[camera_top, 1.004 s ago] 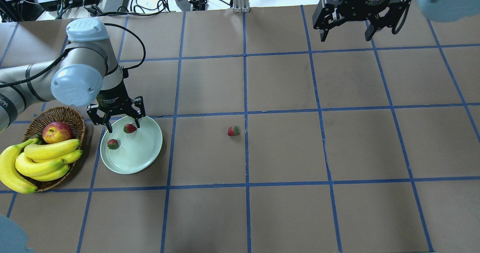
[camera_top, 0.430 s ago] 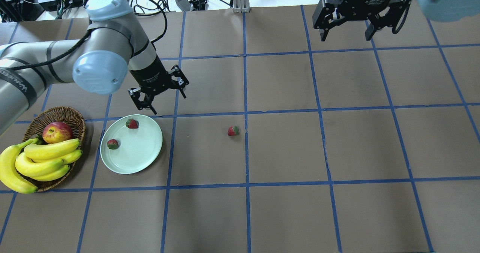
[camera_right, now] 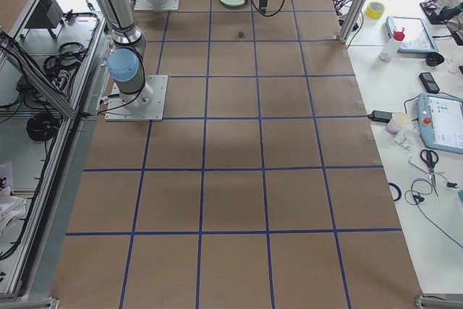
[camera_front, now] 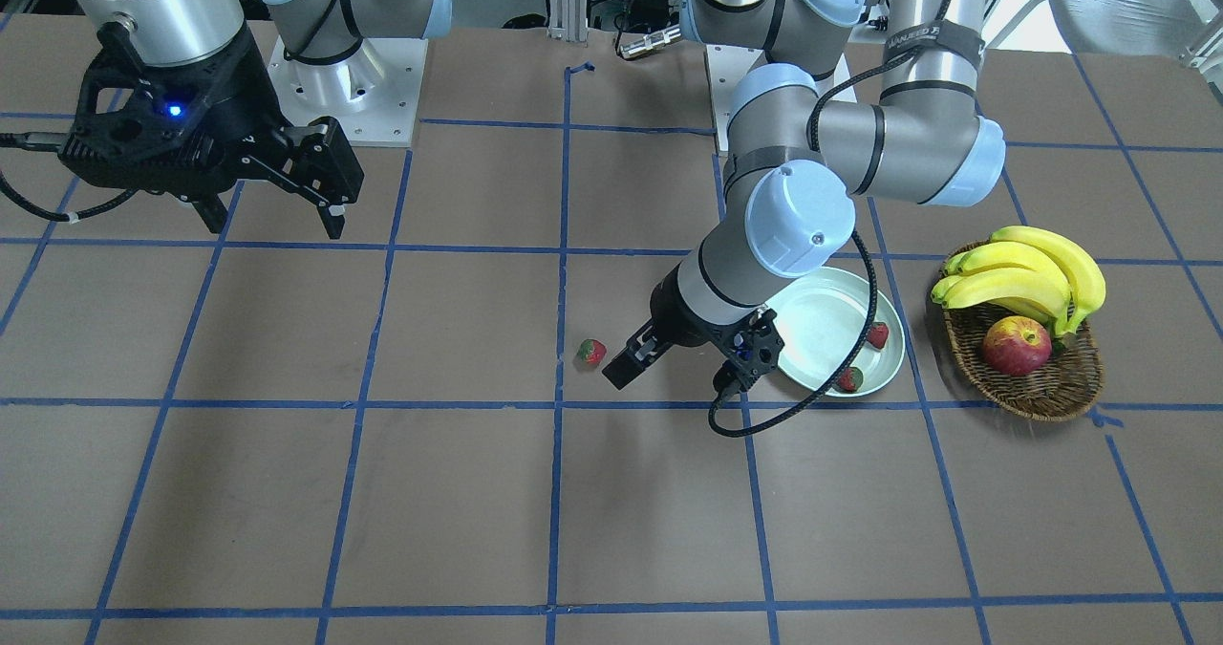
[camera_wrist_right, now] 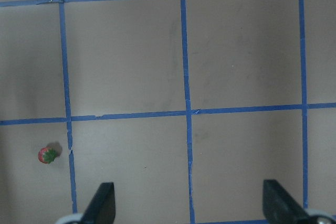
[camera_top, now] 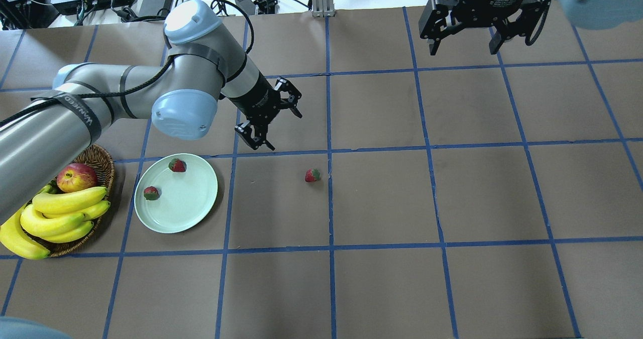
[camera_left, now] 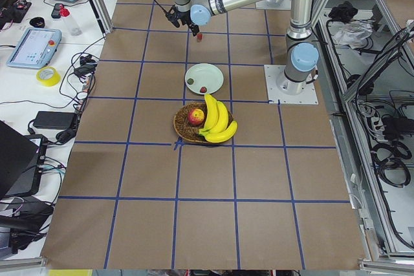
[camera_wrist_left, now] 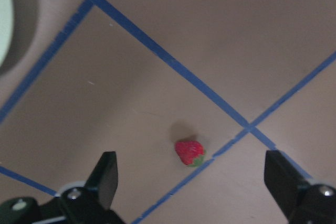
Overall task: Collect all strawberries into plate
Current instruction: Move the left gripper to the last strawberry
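Strawberry (camera_top: 312, 175) loose on table (camera_top: 382, 198), right of plate (camera_top: 186, 208); left jaws wide, empty, short of it: centre over it, drop straight, close gently. Right jaws wide.

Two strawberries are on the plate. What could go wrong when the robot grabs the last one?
The last strawberry is tiny next to the wide-open left pincer. The pincer might bump it and send it rolling instead of catching it. Also, another strawberry sits right by the rim of the plate, so dropping the next one close to it could perhaps knock it off.
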You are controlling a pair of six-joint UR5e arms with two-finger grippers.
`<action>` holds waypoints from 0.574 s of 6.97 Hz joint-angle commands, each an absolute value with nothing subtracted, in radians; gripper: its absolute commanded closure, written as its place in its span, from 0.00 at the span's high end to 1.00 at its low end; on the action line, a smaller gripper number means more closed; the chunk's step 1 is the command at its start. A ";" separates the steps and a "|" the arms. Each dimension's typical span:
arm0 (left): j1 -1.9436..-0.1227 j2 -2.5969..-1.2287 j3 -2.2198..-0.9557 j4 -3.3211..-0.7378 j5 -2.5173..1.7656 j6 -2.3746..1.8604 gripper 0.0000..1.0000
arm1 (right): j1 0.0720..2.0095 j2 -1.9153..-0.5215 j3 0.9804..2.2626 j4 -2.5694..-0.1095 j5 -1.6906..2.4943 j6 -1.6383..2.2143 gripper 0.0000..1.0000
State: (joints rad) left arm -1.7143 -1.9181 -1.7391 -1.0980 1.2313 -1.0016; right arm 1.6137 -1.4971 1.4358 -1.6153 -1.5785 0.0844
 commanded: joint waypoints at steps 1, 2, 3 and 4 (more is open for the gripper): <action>-1.753 -1.998 -1.744 -1.052 1.215 -1.110 1.00 | 1.614 -1.497 1.436 -1.615 -1.578 0.084 1.00; -1.758 -2.020 -1.770 -1.036 1.216 -1.111 1.00 | 1.614 -1.497 1.436 -1.615 -1.578 0.084 1.00; -1.759 -2.038 -1.785 -1.001 1.215 -1.114 1.00 | 1.614 -1.497 1.436 -1.615 -1.578 0.084 1.00; -1.763 -2.055 -1.786 -0.999 1.212 -1.114 0.96 | 1.614 -1.499 1.436 -1.615 -1.580 0.084 1.00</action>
